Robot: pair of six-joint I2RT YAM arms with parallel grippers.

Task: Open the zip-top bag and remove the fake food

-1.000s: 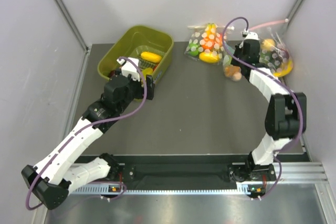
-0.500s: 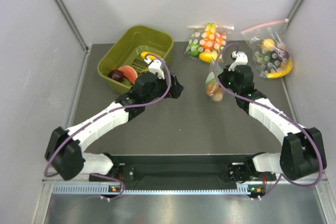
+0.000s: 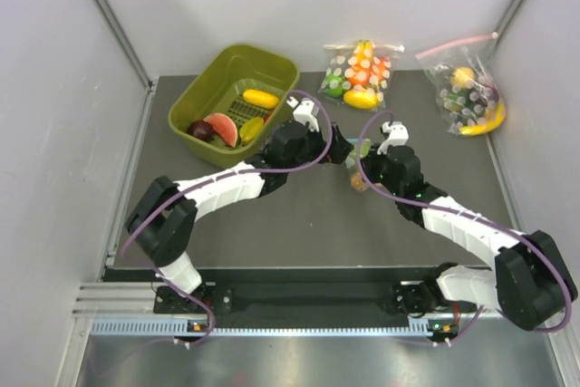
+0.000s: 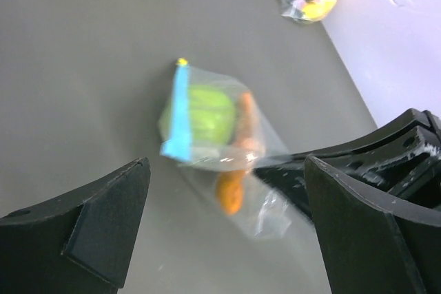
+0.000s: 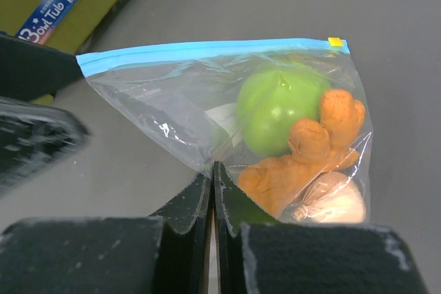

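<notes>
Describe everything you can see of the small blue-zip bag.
The zip-top bag is small, clear plastic with a light-blue zip strip, yellow-tipped, looking shut. Inside sit a round green fruit, orange pieces and a pale piece. The right gripper is shut on its plastic at the side, clear of the strip; the open left gripper faces it without touching.

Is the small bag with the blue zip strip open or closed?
Closed: on the zip-top bag the blue strip runs as one sealed line; fake food lies inside.

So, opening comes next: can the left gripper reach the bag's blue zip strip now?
Probably yes. The left gripper is open, the blue zip strip right ahead, nothing between. The right gripper pinches the zip-top bag at its side edge, clear of the strip.
</notes>
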